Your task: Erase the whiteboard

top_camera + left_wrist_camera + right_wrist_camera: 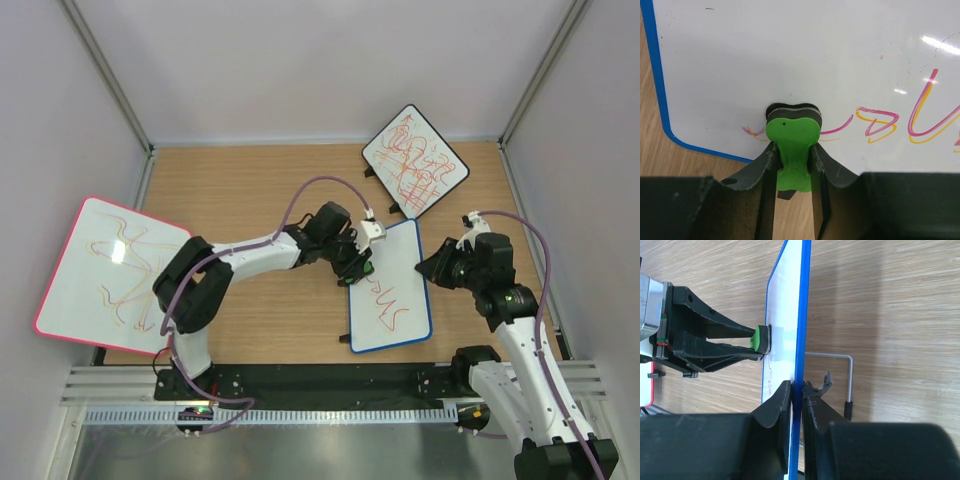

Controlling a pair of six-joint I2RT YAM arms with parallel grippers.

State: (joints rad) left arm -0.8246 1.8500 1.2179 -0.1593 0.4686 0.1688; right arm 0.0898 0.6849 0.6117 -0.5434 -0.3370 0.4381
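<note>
Right, I am in the wiping step. The whiteboard point(392, 322) lies at about 4 o'clock from the table's middle, tipped up on its wire foot point(850, 382). My right gripper point(799, 391) is closed on its blue frame at the 3 o'clock edge and steadies it. My left gripper point(792, 159) is shut on the green eraser point(791, 134), whose dark pad presses flat against the white face near the board's 10 o'clock corner.

The area around the pad is still marked, and red scribbles point(386, 302) run from the eraser toward 5 o'clock in the top view. I would call the job well short of done.

The next move, as I judge it, is a sweep of the eraser toward 5 o'clock across those marks, with the pad flat and pressed evenly. The right grip has to hold firm, because the board stands on a thin foot and a hard push could slide or tip it. The pink board point(105, 275) at 9 o'clock and the black-framed board point(413, 160) at 1 o'clock are not mine to touch.
</note>
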